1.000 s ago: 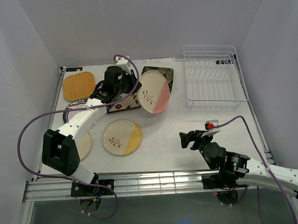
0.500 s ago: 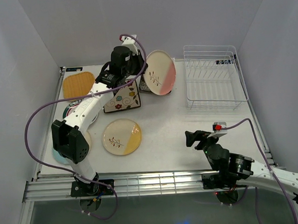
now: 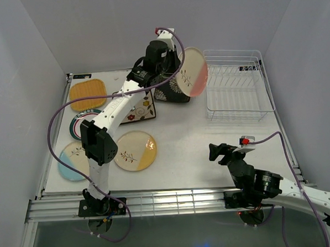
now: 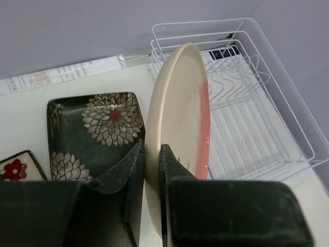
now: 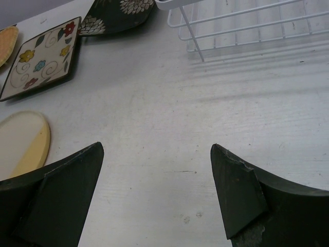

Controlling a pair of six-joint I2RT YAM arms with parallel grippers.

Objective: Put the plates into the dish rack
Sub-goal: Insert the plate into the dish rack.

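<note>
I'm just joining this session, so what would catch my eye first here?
The left gripper holds a pink-cream plate on edge in the air, beside the dish rack at far right. Six other plates lie on the table to the left and middle; the right gripper hangs open near the front edge.

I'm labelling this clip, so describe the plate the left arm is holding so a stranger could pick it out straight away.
Find the white wire dish rack at the far right. Just left of it, a round plate is held on edge in the air, clamped in the left pincer. The similar yellow-cream plate lies flat; this one is cream with a pink side.
</note>
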